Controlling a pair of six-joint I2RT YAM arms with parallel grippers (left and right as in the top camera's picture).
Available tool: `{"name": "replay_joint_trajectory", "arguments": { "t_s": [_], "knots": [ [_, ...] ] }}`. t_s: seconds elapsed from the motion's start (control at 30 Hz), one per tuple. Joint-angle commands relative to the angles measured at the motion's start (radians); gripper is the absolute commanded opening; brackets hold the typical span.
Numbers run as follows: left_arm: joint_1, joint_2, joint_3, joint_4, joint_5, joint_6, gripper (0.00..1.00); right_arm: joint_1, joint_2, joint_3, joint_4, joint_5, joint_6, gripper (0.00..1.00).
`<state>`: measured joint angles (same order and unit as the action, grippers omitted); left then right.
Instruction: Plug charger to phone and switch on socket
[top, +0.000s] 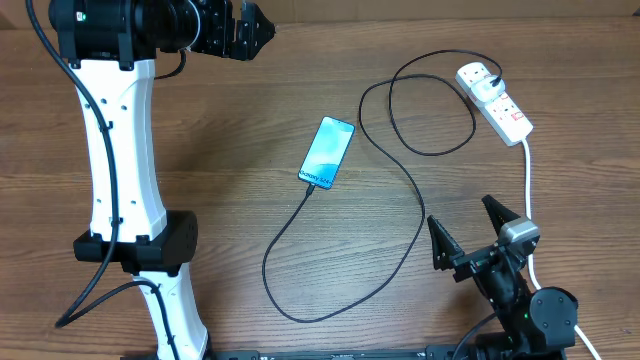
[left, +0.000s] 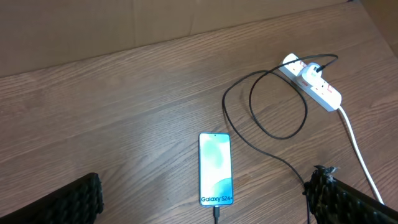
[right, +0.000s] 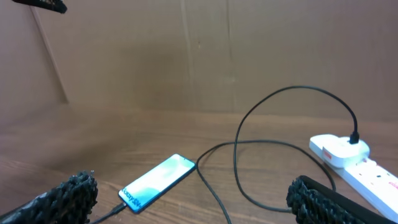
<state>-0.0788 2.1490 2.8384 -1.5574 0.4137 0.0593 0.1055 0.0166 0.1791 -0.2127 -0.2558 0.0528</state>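
The phone (top: 327, 152) lies screen up mid-table, showing "Galaxy S24"; it also shows in the left wrist view (left: 216, 168) and the right wrist view (right: 157, 183). The charger's black cable (top: 400, 262) has its connector in the phone's lower end (left: 216, 213) and loops to a plug seated in the socket (top: 495, 103), a white strip at the far right (left: 314, 81) (right: 354, 163). My left gripper (top: 245, 32) is open and empty, high at the far left. My right gripper (top: 470, 232) is open and empty near the front right.
The socket's thick white lead (top: 529, 190) runs down the right side past my right arm. The left arm's white column (top: 120, 150) stands at the left. A brown cardboard wall (right: 186, 56) backs the table.
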Motion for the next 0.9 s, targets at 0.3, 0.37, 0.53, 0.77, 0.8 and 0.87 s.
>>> {"name": "replay_joint_trajectory", "arguments": {
  "t_s": [0.3,0.37,0.53,0.77,0.8,0.87],
  "knots": [
    [-0.006,0.005,0.002,-0.003,-0.006,0.015,1.00,0.000,-0.014,-0.130,0.218,0.000,-0.002,1.00],
    [-0.006,0.005,0.002,-0.003,-0.006,0.015,1.00,0.000,-0.014,-0.154,0.258,0.000,-0.002,1.00],
    [-0.006,0.005,0.002,-0.003,-0.006,0.015,1.00,-0.003,-0.014,-0.171,0.277,0.021,-0.007,1.00],
    [-0.006,0.005,0.002,-0.003,-0.006,0.016,1.00,-0.023,-0.014,-0.171,0.176,0.030,-0.015,1.00],
    [-0.006,0.005,0.002,-0.003,-0.006,0.015,1.00,-0.027,-0.014,-0.171,0.148,0.030,-0.020,1.00],
    [-0.006,0.005,0.002,-0.003,-0.006,0.015,1.00,-0.035,-0.014,-0.171,0.147,0.030,-0.041,1.00]
  ]
}}
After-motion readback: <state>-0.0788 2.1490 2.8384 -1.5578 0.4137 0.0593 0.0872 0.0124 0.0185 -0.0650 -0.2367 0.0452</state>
